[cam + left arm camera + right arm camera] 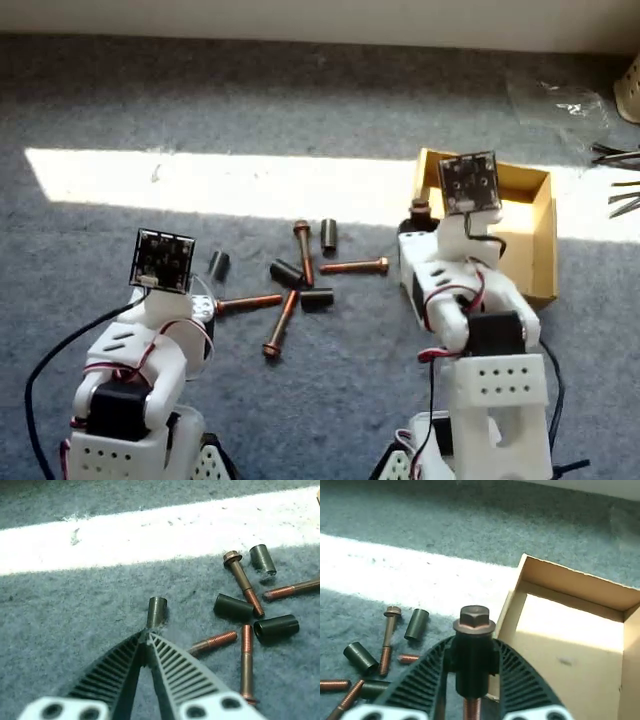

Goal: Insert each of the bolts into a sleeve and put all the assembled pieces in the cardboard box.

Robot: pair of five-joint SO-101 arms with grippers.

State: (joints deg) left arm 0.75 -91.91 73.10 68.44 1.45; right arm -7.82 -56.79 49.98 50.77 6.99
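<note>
Several copper bolts (303, 250) and dark sleeves (286, 272) lie scattered on the grey carpet between the two arms. My left gripper (148, 636) is shut with nothing in it, its tips just short of a sleeve (157, 611) lying on its side. Further bolts (243, 582) and sleeves (233, 606) lie beyond it. My right gripper (471, 667) is shut on a sleeve (472, 672) with a bolt through it, the hex head (474, 620) sticking out on top. It hangs beside the near corner of the open cardboard box (570, 645) (535, 230), which also appears behind the right arm.
A bright strip of sunlight (230, 185) crosses the carpet behind the parts. A clear plastic bag (560, 100) and dark thin strips (615, 155) lie at the far right. A loose bolt (388, 635) and sleeve (417, 624) lie close to the box.
</note>
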